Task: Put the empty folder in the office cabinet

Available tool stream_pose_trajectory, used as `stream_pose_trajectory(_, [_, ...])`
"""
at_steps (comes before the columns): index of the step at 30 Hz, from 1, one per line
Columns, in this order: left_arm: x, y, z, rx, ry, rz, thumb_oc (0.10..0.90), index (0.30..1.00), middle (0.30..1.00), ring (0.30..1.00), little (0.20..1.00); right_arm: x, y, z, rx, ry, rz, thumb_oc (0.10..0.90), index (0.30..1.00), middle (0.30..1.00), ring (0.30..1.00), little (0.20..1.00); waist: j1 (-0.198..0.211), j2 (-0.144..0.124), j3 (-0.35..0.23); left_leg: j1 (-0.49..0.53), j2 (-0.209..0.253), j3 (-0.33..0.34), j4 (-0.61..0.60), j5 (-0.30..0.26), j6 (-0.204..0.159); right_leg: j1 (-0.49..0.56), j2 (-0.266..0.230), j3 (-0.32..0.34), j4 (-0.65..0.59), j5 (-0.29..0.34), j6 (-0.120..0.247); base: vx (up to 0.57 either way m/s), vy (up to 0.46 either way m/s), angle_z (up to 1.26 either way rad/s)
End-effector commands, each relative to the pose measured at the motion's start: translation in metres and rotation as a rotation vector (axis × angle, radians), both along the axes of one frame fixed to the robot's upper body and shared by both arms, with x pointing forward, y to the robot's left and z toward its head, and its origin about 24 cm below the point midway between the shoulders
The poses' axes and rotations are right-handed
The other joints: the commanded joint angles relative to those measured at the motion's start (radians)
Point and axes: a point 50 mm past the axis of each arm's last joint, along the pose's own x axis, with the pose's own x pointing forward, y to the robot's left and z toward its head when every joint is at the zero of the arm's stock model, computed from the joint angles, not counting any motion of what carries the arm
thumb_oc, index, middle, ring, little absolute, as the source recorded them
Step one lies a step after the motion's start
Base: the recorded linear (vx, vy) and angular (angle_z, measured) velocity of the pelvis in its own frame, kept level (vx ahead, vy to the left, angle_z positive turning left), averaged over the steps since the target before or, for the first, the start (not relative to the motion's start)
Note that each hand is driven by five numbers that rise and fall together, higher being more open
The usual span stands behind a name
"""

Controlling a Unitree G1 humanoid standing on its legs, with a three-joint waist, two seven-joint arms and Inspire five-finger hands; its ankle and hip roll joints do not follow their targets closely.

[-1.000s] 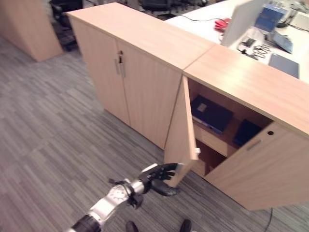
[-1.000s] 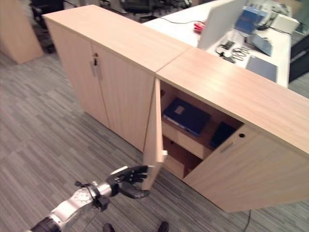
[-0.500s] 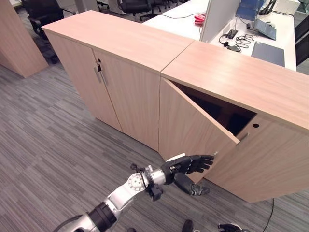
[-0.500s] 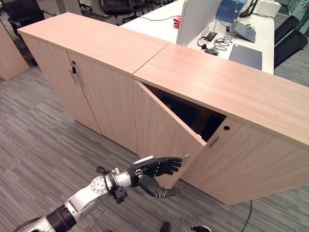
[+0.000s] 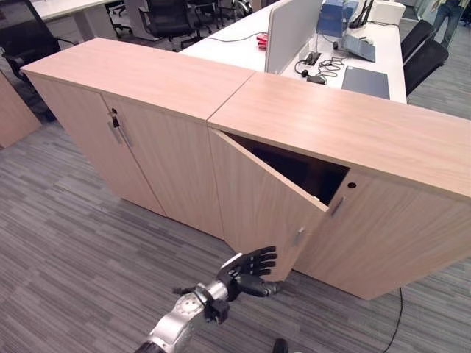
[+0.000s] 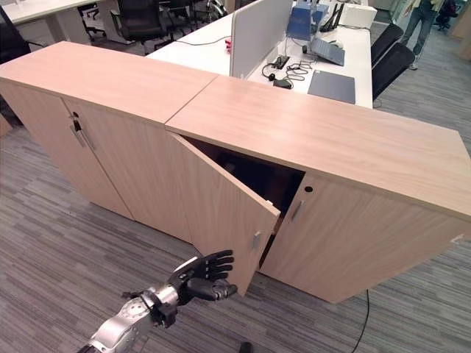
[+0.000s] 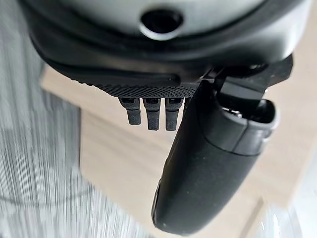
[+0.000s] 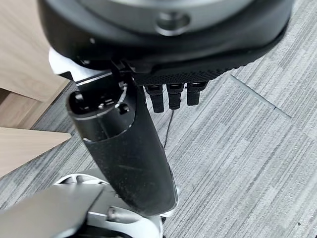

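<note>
The light wood office cabinet (image 5: 346,125) stands with its left door (image 5: 257,198) swung partly out and its right door (image 5: 390,235) nearly flush. Behind the gap the inside (image 5: 302,165) is dark, so what lies on the shelves is hidden. My left hand (image 5: 249,263) is low by the door's bottom corner, open, with straight fingers at the door's face. The left wrist view shows that hand (image 7: 208,163) with the door's wood (image 7: 114,163) just past its fingers. My right hand (image 8: 124,148) hangs open and holds nothing, over the grey carpet (image 8: 257,148).
A second cabinet (image 5: 140,81) with both doors shut adjoins on the left. Behind the cabinets is a white desk (image 5: 346,55) with a divider screen, cables and a laptop. Office chairs (image 5: 165,11) stand beyond. A person (image 5: 449,11) is at the far back right.
The cabinet's left door has swung from wide open to mostly closed, hiding the blue folders on the shelf. My left hand followed the door, then rose a little. The camera has also shifted.
</note>
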Motion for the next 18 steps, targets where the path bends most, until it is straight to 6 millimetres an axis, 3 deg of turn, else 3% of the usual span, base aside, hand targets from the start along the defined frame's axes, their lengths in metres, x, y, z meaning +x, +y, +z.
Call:
stream_pose_trajectory(1, [0.031,0.003,0.036,0.027,-0.255,0.050,0.800,0.900,0.900,0.900,0.900,0.027,-0.021,0.010,-0.059,-0.057,-0.033,0.800,0.900,0.900,0.900,0.900,0.027,-0.059,-0.015,-0.078,0.030,-0.163,0.078,0.057,-0.073,0.061,0.052,-0.015,0.007,-0.157,-0.007,-0.03,-0.052,-0.43])
stream_pose_trajectory(2, [0.031,0.012,0.031,0.060,-0.246,0.097,0.800,0.900,0.900,0.900,0.900,0.030,-0.025,0.012,-0.066,-0.070,-0.027,0.800,0.900,0.900,0.900,0.900,0.041,-0.070,-0.008,-0.105,-0.004,-0.235,0.105,0.011,-0.049,0.060,0.049,0.001,0.007,-0.153,-0.010,-0.03,-0.025,-0.49])
stream_pose_trajectory(3, [0.031,0.012,0.031,0.060,-0.247,0.098,0.800,0.900,0.900,0.900,0.900,0.031,-0.025,0.012,-0.066,-0.070,-0.026,0.800,0.900,0.900,0.900,0.900,0.036,-0.069,-0.009,-0.114,-0.004,-0.241,0.117,0.003,-0.046,0.060,0.048,-0.003,0.007,-0.154,-0.008,-0.02,-0.026,-0.38])
stream_pose_trajectory(4, [0.031,0.019,0.027,0.100,-0.244,0.134,0.800,0.900,0.900,0.900,0.900,0.032,-0.029,0.013,-0.071,-0.079,-0.029,0.800,0.900,0.900,0.900,0.900,0.050,-0.081,-0.004,-0.129,-0.045,-0.302,0.129,-0.053,-0.023,0.061,0.044,0.011,0.007,-0.150,-0.008,-0.06,0.003,-0.35])
stream_pose_trajectory(5, [0.031,0.027,0.019,0.185,-0.243,0.175,0.800,0.900,0.900,0.900,0.900,0.035,-0.029,0.014,-0.073,-0.092,-0.029,0.800,0.900,0.900,0.900,0.900,0.066,-0.102,0.005,-0.159,-0.117,-0.364,0.157,-0.120,0.019,0.059,0.026,0.011,0.007,-0.132,-0.009,-0.06,-0.003,-0.21])
stream_pose_trajectory(6, [0.031,0.027,0.019,0.185,-0.243,0.175,0.800,0.900,0.900,0.900,0.900,0.035,-0.029,0.014,-0.074,-0.092,-0.030,0.800,0.900,0.900,0.900,0.900,0.065,-0.102,0.005,-0.162,-0.117,-0.365,0.159,-0.121,0.019,0.058,0.026,0.010,0.007,-0.132,-0.009,-0.07,0.056,-0.20])
stream_pose_trajectory(7, [0.026,0.039,0.005,0.257,-0.198,0.206,0.800,0.900,0.900,0.900,0.900,0.043,-0.032,0.017,-0.085,-0.112,-0.007,0.800,0.900,0.900,0.900,0.900,0.084,-0.105,0.014,-0.207,-0.201,-0.442,0.198,-0.167,0.038,0.060,0.021,0.024,0.009,-0.123,-0.006,-0.02,0.046,-0.18])
stream_pose_trajectory(8, [0.026,0.039,0.005,0.257,-0.198,0.206,0.800,0.900,0.900,0.900,0.900,0.043,-0.032,0.017,-0.085,-0.112,-0.007,0.800,0.900,0.900,0.900,0.900,0.083,-0.104,0.014,-0.209,-0.201,-0.443,0.201,-0.169,0.039,0.059,0.021,0.023,0.009,-0.123,-0.005,-0.04,0.098,-0.36])
stream_pose_trajectory(9, [0.019,0.048,-0.005,0.269,-0.145,0.234,0.800,0.900,0.900,0.900,0.900,0.048,-0.034,0.019,-0.096,-0.122,0.008,0.800,0.900,0.900,0.900,0.900,0.091,-0.097,0.022,-0.238,-0.247,-0.485,0.230,-0.182,0.040,0.057,0.019,0.039,0.017,-0.117,-0.002,-0.03,0.093,-0.42])
stream_pose_trajectory(11, [0.007,0.061,-0.023,0.247,-0.038,0.310,0.800,0.900,0.900,0.900,0.900,0.049,-0.034,0.019,-0.097,-0.120,0.018,0.800,0.900,0.900,0.900,0.900,0.090,-0.086,0.015,-0.225,-0.276,-0.515,0.200,-0.184,0.047,0.053,0.019,0.054,0.022,-0.113,0.001,0.00,0.102,-0.70])
stream_pose_trajectory(12, [0.007,0.061,-0.023,0.247,-0.038,0.310,0.800,0.900,0.900,0.900,0.900,0.049,-0.034,0.019,-0.097,-0.120,0.018,0.800,0.900,0.900,0.900,0.900,0.089,-0.086,0.015,-0.226,-0.277,-0.516,0.200,-0.184,0.047,0.053,0.019,0.053,0.022,-0.113,0.002,0.04,0.130,-0.67])
stream_pose_trajectory(13, [-0.007,0.073,-0.043,0.252,0.080,0.384,0.800,0.900,0.900,0.900,0.900,0.047,-0.033,0.018,-0.095,-0.112,0.011,0.800,0.900,0.900,0.900,0.900,0.086,-0.074,0.001,-0.182,-0.288,-0.517,0.141,-0.181,0.058,0.055,0.019,0.060,0.024,-0.112,0.007,0.04,0.138,-0.42])
stream_pose_trajectory(18, [-0.049,0.094,-0.083,0.420,0.341,0.411,0.800,0.900,0.900,0.900,0.900,0.035,-0.023,0.012,-0.074,-0.074,0.030,0.800,0.900,0.900,0.900,0.900,0.061,-0.051,-0.047,-0.117,-0.298,-0.477,-0.002,-0.139,0.067,0.038,0.001,0.062,0.027,-0.104,0.028,0.03,0.143,-0.06])
